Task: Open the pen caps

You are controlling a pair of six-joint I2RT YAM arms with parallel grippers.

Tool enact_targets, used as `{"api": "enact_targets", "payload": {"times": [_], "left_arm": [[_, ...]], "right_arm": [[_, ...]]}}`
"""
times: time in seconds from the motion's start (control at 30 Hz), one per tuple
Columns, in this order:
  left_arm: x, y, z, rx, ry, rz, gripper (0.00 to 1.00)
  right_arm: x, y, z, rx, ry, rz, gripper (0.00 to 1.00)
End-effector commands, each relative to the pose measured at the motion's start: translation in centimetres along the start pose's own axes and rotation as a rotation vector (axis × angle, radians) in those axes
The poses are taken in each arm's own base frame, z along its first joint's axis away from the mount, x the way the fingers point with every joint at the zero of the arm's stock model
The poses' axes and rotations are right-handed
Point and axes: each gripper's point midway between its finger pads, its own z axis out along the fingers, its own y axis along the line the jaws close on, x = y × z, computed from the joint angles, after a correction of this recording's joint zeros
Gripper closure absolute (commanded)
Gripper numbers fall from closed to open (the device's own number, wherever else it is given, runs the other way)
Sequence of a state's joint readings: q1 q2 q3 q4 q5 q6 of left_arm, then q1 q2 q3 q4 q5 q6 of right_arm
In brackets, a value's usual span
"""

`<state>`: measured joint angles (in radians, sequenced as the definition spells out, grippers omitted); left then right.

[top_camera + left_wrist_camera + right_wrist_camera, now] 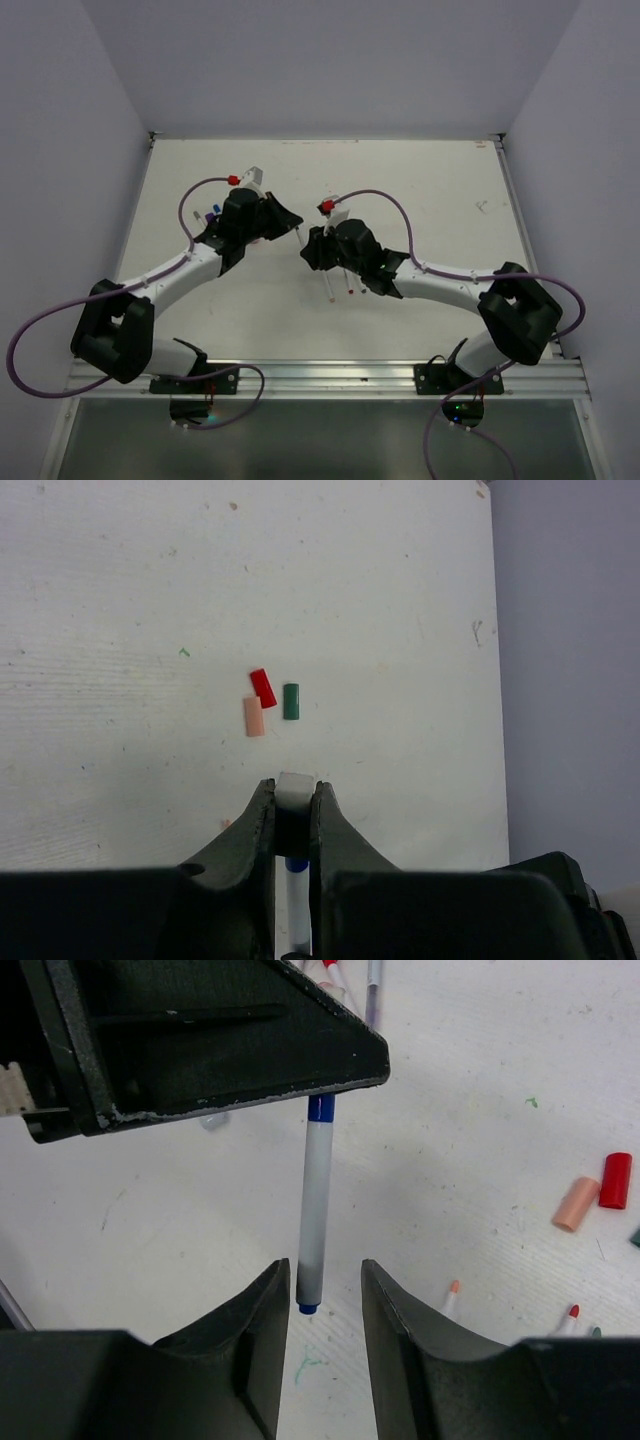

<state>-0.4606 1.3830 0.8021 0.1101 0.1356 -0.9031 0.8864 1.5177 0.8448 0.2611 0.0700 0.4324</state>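
My left gripper point(293, 786) is shut on a slim white pen point(317, 1200) with a blue band; a white end piece shows between its tips. In the right wrist view the pen hangs down from the left gripper, and its blue lower end point(308, 1308) lies between the fingers of my open right gripper point(325, 1278), close to the left finger. The two grippers meet at mid-table point(303, 238). Loose red point(263, 688), peach point(254, 716) and green point(291, 701) caps lie on the table beyond the left gripper.
Three uncapped pens, orange-tipped point(452, 1295), red-tipped and green-tipped, lie beside the right gripper. More pens point(372, 980) lie further off. Small purple and blue caps point(211, 215) lie left of the left gripper. Walls close the white table point(430, 180) on three sides.
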Motion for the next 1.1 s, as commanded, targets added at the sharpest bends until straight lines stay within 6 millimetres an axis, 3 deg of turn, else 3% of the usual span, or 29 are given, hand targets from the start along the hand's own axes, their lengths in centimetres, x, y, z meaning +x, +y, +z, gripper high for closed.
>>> {"api": "enact_targets", "payload": {"times": [0.0, 0.27, 0.33, 0.43, 0.5, 0.6, 0.83, 1.07], "left_arm": [[-1.7, -2.2, -0.9, 0.060, -0.071, 0.082, 1.00], [-1.1, -3.1, -1.1, 0.091, -0.072, 0.105, 1.00], [-1.5, -3.4, -1.2, 0.097, -0.085, 0.106, 1.00], [-2.4, -3.7, -1.6, 0.094, -0.125, 0.109, 1.00], [-3.3, -4.0, -1.8, 0.088, -0.159, 0.108, 1.00], [-5.3, -4.8, -2.3, 0.095, -0.238, 0.102, 1.00], [-12.1, -7.2, -3.9, 0.134, -0.489, 0.058, 1.00], [-19.7, -10.1, -7.8, 0.201, -0.743, 0.027, 1.00]], "right_arm": [[-3.1, 0.9, 0.6, 0.002, -0.084, 0.010, 0.61], [-4.5, 1.4, 1.9, 0.007, -0.101, -0.009, 0.62], [-4.5, 1.4, 2.2, 0.007, -0.098, -0.011, 0.71], [-3.6, 1.1, 2.0, 0.012, -0.075, -0.012, 0.96], [-3.1, 0.8, 1.6, 0.013, -0.065, -0.012, 1.00], [-1.6, 0.8, 0.8, -0.005, -0.027, -0.012, 1.00], [3.8, -0.1, -1.0, -0.026, 0.073, -0.009, 1.00], [6.8, 0.1, -1.8, -0.045, 0.121, -0.044, 1.00]]}}
